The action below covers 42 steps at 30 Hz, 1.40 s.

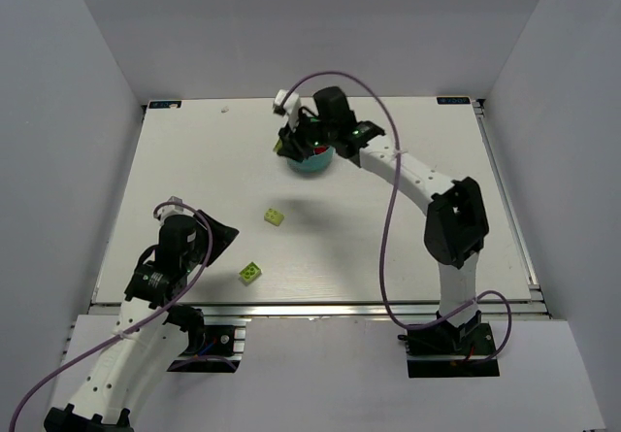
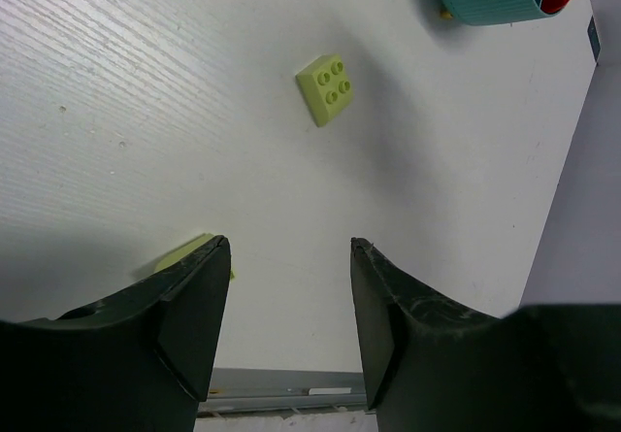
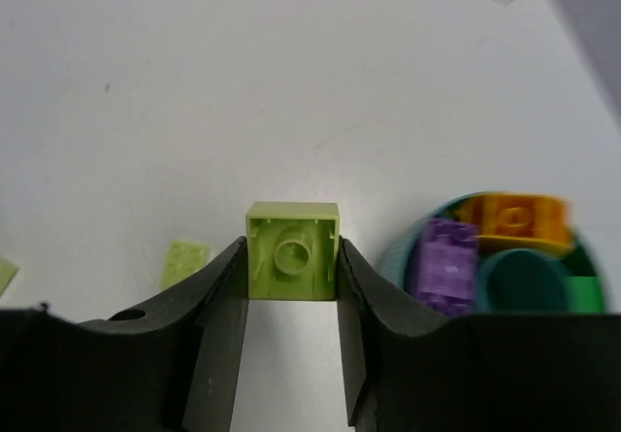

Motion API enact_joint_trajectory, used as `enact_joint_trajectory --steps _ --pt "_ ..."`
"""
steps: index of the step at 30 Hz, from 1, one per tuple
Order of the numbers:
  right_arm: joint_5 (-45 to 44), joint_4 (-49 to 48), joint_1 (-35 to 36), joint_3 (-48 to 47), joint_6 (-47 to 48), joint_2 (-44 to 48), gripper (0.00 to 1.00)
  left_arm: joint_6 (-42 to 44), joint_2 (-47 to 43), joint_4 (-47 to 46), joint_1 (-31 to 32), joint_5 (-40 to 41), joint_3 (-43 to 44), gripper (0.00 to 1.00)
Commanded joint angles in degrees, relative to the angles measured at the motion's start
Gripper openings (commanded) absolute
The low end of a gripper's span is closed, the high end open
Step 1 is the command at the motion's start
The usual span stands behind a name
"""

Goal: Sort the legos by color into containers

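right pincer: the right gripper is clamped on a lime green brick, one finger on each flat side wall, hollow underside facing the wrist camera.
where the held brick is: in the air just beside the teal bowl, not over a compartment as far as the wrist view shows.
bowl: toward the far edge of the desk, about midway along it; it holds an orange brick, a purple brick and something green beyond the central cup.
left pincer: the left gripper is partly open with nothing in it, low near the near-left corner.
loose bricks: one lime piece mid-desk, another close to the near edge.
handling: likely light, rigid, smooth plastic; pinch the opposite flat walls squarely, since a corner hold could twist or slip.
step in hand: probably carrying lime to its wedge.
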<state>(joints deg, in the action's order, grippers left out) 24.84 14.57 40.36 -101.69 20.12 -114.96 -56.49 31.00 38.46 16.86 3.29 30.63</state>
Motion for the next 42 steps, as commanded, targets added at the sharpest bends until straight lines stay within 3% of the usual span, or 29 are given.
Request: enact_joint_trajectory --steps 1,8,18,26,42 --pt "0.7 -5.9 -3.8 -1.7 -1.9 1.3 0.0 -0.4 -0.4 -1.7 -0.3 -1.0 -1.0 0.62" --pt "-6.9 -9.8 -8.7 -5.7 -6.8 -2.3 0.0 -0.5 -0.7 -2.0 -0.3 -1.2 -1.5 0.62" --pt "-7.3 -8.6 -10.7 -13.1 -5.3 -8.6 0.01 -0.5 1.0 -3.7 -0.3 -1.8 -1.8 0.62" --pt "-7.5 -8.2 -10.7 -11.9 -3.8 -9.6 0.15 -0.6 1.1 -3.8 -0.3 -2.0 -2.2 0.62" --pt "-9.1 -8.5 -10.7 -10.4 -1.0 -11.3 0.27 -0.6 0.9 -3.4 -0.3 -2.0 -1.9 0.63"
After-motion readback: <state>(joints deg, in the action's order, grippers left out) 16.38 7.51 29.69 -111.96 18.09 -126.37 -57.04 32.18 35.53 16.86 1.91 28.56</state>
